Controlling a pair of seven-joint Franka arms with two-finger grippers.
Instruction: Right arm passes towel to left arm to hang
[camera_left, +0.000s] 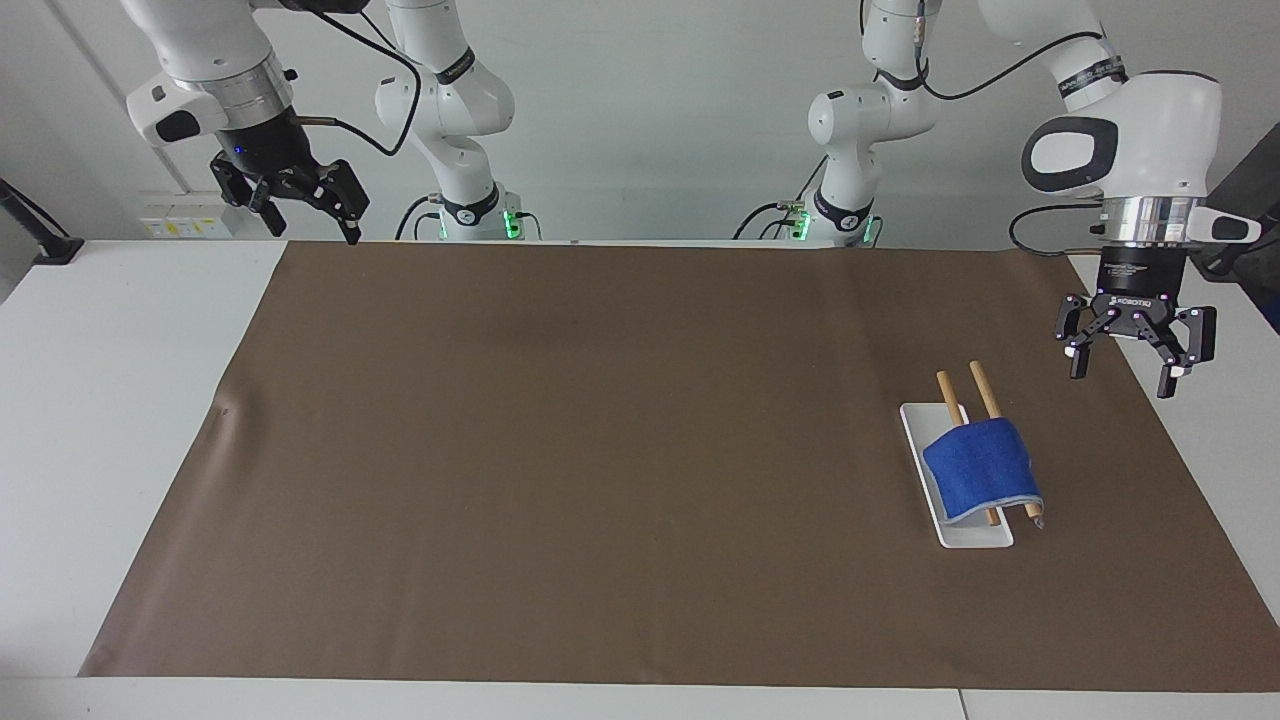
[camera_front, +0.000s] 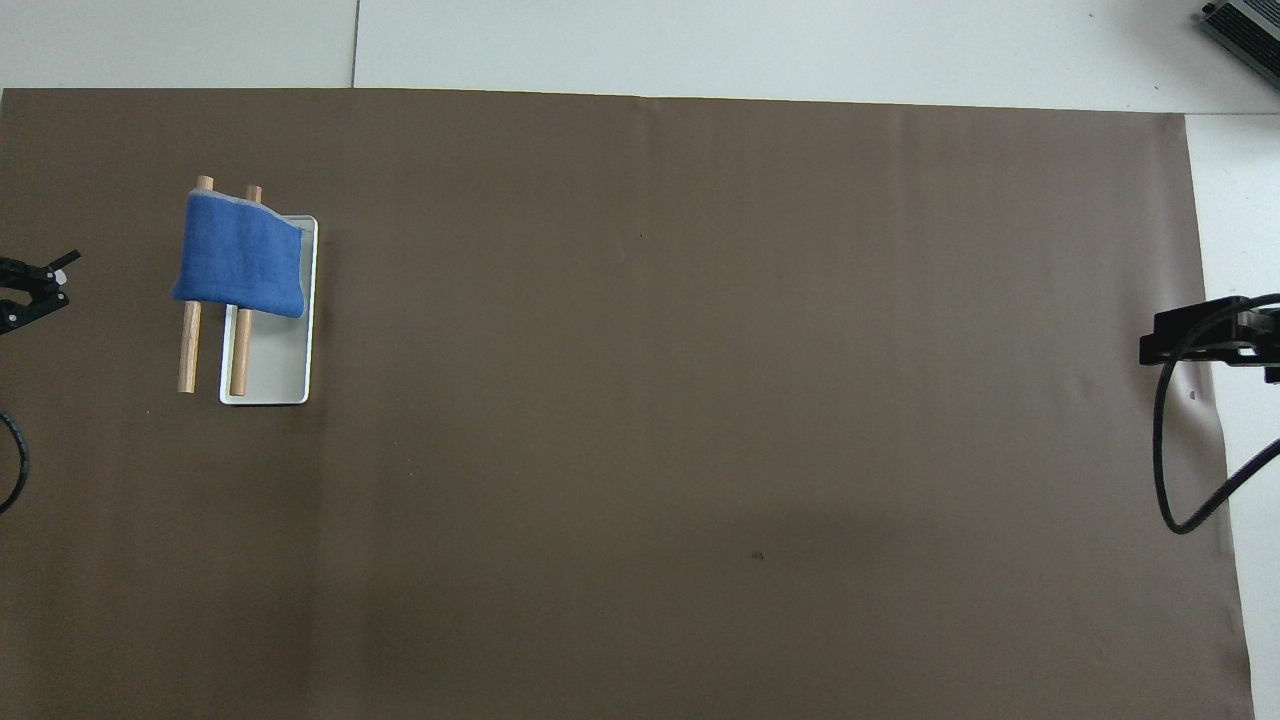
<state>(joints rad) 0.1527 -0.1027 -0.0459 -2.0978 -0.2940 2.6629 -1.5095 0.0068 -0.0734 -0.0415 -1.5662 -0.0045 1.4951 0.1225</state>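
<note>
The blue towel (camera_left: 982, 468) hangs draped over two wooden rods (camera_left: 984, 388) that stand over a white tray (camera_left: 975, 535); it also shows in the overhead view (camera_front: 240, 255). My left gripper (camera_left: 1122, 375) is open and empty, raised in the air beside the rods over the brown mat's edge at the left arm's end. Only its tip shows in the overhead view (camera_front: 30, 290). My right gripper (camera_left: 305, 225) is open and empty, held high over the mat's edge at the right arm's end, where the arm waits. It shows at the overhead view's edge (camera_front: 1195, 338).
A brown mat (camera_left: 600, 450) covers most of the white table (camera_left: 110, 400). The rods (camera_front: 188, 345) and the tray (camera_front: 275, 365) are the only things standing on it.
</note>
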